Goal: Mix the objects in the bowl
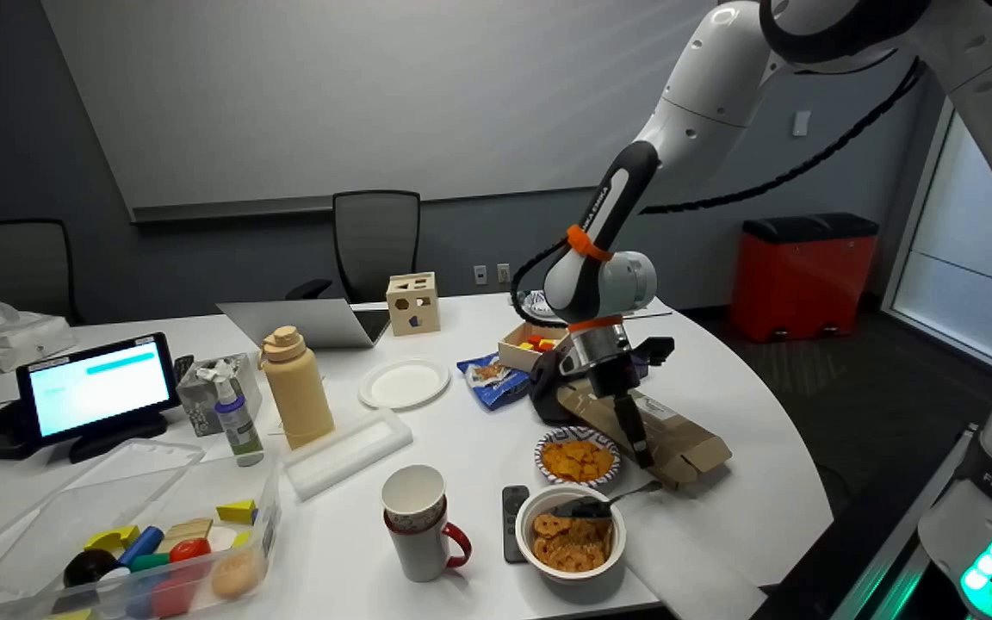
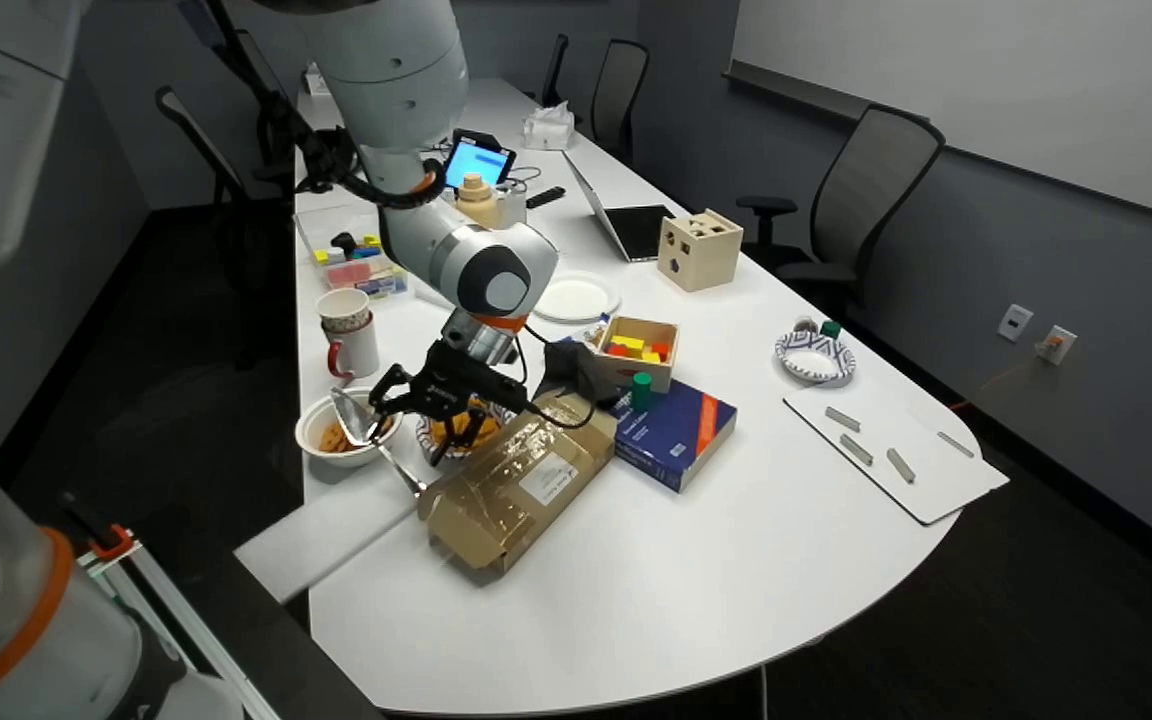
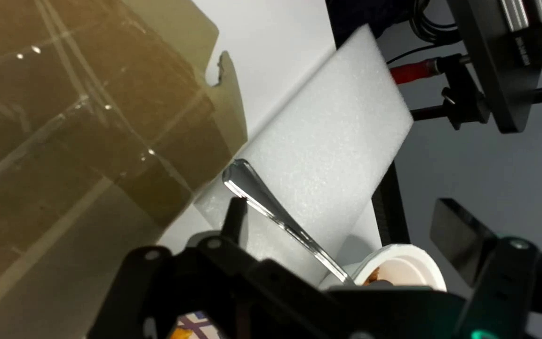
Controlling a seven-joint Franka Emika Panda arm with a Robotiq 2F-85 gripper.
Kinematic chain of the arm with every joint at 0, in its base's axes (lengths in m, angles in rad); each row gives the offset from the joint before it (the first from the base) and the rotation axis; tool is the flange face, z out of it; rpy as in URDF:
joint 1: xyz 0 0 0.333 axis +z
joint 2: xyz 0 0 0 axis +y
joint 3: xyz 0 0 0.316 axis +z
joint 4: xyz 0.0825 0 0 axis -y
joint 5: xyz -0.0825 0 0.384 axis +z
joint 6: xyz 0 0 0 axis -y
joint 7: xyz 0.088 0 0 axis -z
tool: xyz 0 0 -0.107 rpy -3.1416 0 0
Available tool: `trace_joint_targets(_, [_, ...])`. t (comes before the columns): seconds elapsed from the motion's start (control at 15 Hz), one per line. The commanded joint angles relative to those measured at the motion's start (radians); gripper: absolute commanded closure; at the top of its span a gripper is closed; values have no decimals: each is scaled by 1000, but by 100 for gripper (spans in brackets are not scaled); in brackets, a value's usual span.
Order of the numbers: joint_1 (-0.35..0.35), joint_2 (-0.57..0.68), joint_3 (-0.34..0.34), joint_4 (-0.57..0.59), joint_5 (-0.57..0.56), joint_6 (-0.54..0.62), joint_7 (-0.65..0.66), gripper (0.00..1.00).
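Observation:
The round white bowl [image 1: 524, 534] stands near the table's front edge in an exterior view. Inside it lies a heap of orange-tan bits, the objects [image 1: 572, 549]. A metal spoon [image 1: 586, 508] rests with its head in the bowl, and its handle leans out over the rim toward the cardboard box. In the wrist view, the handle [image 3: 282, 216] crosses between the spread fingers, clear of any grip. My gripper [image 3: 346, 223] is open above the spoon handle, beside the bowl [image 3: 428, 263]. My own gripper body hides most of the bowl there.
A patterned bowl of brighter orange pieces [image 1: 578, 461] sits just behind. The cardboard box [image 2: 526, 480] and a white foam sheet [image 2: 326, 540] lie beside the handle. A stacked cup and red-handled mug [image 1: 423, 542] and a dark remote [image 1: 513, 523] flank the white bowl.

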Motion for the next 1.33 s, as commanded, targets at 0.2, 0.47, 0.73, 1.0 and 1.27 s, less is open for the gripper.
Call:
trace_joint_targets(0.2, [-19,66,43,13,-65,71,-93,0])
trace_joint_targets(0.47, [-20,86,63,13,-90,96,-139,0])
trace_joint_targets(0.73, [-13,103,72,22,-110,75,-165,0])
trace_joint_targets(1.0, [-12,119,78,39,-129,29,-171,0])
trace_joint_targets(1.27, [-6,136,79,63,-141,-28,-173,0])
